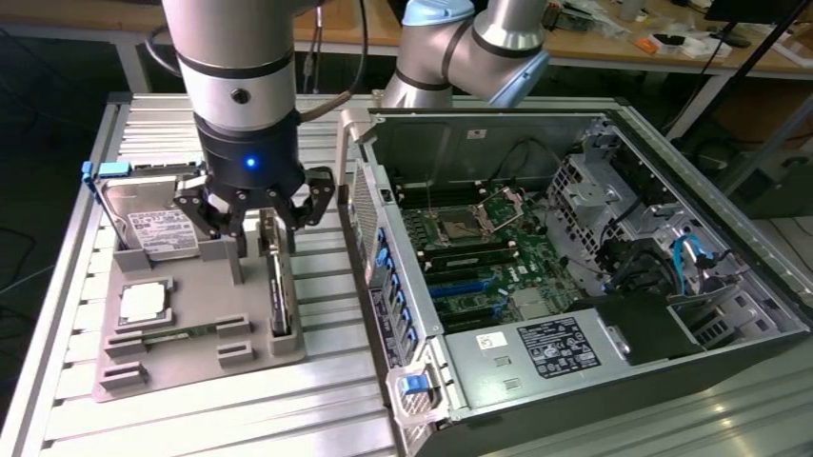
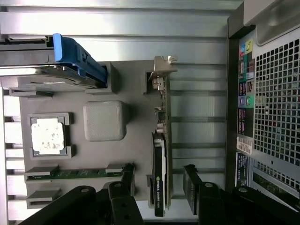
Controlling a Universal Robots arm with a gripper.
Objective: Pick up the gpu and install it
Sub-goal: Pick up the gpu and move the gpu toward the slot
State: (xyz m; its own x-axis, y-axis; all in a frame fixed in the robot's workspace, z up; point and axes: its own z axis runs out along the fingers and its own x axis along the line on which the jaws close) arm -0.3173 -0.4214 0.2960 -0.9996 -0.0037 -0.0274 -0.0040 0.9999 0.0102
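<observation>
Grey steel case lies open on the worktop, motherboard inside. Beside it I see the holder tray carrying hard drive, gpu on edge, processor — end effector spread wide, straddling the gpu, gripping nothing.

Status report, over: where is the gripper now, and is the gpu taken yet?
gripper open, straddling the gpu, gaps on both sides. gpu on edge in gray holder, not lifted. hard drive beside, well apart.

There's the gpu, green board, dark cooler face, silvery bracket, in a plain grey holder, black gripper, blue-framed silver hard drive, perforated grey computer case.
</observation>
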